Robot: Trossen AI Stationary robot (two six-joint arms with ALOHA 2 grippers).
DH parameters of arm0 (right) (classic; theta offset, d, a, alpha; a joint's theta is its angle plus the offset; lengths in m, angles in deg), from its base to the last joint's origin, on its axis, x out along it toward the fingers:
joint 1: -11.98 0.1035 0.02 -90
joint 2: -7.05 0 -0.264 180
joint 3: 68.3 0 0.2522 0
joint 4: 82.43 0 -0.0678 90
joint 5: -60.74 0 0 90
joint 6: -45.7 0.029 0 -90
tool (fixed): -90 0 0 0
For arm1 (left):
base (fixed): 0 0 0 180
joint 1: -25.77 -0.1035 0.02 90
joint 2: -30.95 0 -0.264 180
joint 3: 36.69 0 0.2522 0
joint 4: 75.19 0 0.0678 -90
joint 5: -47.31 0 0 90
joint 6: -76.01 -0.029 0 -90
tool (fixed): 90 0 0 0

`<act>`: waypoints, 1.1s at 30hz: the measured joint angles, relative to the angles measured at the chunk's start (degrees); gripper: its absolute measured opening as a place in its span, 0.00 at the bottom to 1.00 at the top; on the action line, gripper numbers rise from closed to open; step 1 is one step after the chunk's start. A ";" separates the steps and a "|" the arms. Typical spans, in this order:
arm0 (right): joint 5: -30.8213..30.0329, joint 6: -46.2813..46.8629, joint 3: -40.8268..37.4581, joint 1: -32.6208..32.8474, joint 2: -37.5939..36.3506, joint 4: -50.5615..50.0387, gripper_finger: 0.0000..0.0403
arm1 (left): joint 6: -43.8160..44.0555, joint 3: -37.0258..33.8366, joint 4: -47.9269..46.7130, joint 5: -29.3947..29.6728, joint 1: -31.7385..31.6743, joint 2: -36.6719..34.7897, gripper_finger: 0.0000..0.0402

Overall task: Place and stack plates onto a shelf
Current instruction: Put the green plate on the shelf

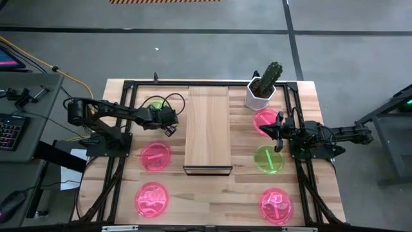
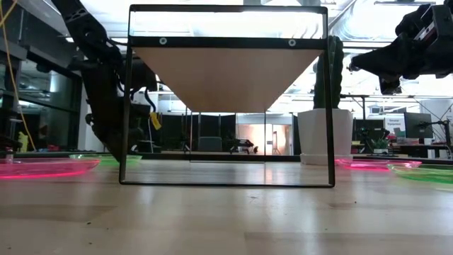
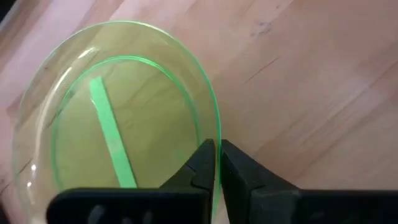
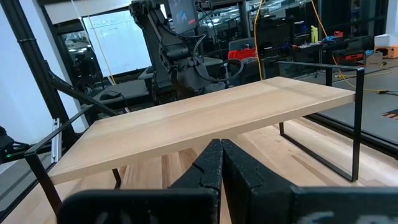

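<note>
A neon green plate (image 3: 118,124) with a bar mark lies at the table's far left (image 1: 154,106), beside the shelf (image 1: 207,129). My left gripper (image 3: 217,165) is shut on its rim. My right gripper (image 4: 221,165) is shut on nothing. It hangs raised above a pink plate (image 1: 264,120) and faces the shelf (image 4: 205,118). A second green plate (image 1: 269,159) and three other pink plates (image 1: 156,156), (image 1: 152,198), (image 1: 275,205) lie flat on the tabletop. The shelf top holds no plate. My left gripper pinches the green plate's rim (image 3: 215,134) between its two fingertips, on its near edge. One finger is inside the rim and one outside. The fingers slant down from above. Whether the plate is lifted off the table cannot be told.
A white pot with a cactus (image 1: 262,90) stands at the far right, just beyond the pink plate under my right gripper. The shelf's dark frame (image 2: 226,183) stands mid-table between the arms. Bare wood lies along the near edge between the two near pink plates.
</note>
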 joint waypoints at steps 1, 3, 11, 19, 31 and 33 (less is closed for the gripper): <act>0.00 0.00 0.02 0.00 0.00 0.00 0.00 | -0.55 0.00 -0.30 -0.02 0.00 -0.35 0.02; 0.00 0.00 0.00 0.00 0.00 -0.02 0.00 | -0.65 -0.02 -1.19 -0.04 0.00 -1.75 0.01; -0.02 0.00 0.00 -0.01 0.01 -0.02 0.00 | -0.70 -0.02 -5.56 3.57 1.65 -13.36 0.00; -0.02 0.00 0.01 0.00 0.00 -0.02 0.00 | -2.10 0.36 -6.03 8.68 6.58 -24.33 0.00; -0.14 -1.99 0.01 -0.02 0.02 -0.01 0.00 | -29.23 25.02 -10.97 8.79 13.55 -19.04 0.00; -0.13 -2.49 0.02 -0.02 0.02 -0.02 0.00 | -39.24 29.65 -11.13 4.56 14.84 -15.83 0.00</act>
